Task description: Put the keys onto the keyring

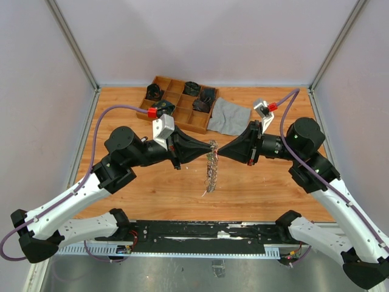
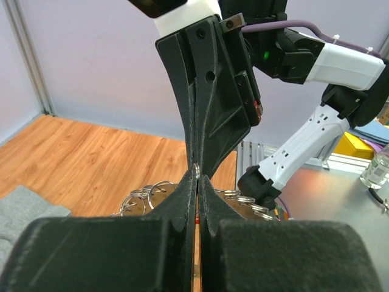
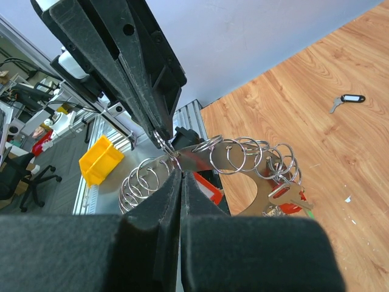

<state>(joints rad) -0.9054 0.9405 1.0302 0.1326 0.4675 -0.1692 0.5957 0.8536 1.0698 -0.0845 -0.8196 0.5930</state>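
Matte black wedges, the left end effector [image 1: 208, 146] and right end effector [image 1: 219, 149] both pinch the keyring [image 1: 211, 170]. Its shiny wire loops dangle chainlike.

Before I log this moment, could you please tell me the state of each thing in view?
left gripper: shut on the keyring.
right gripper: shut on the keyring.
keyring: hanging from both grippers.
loose key: lying unheld on the table.
grey cloth: spread beside the wooden tray.
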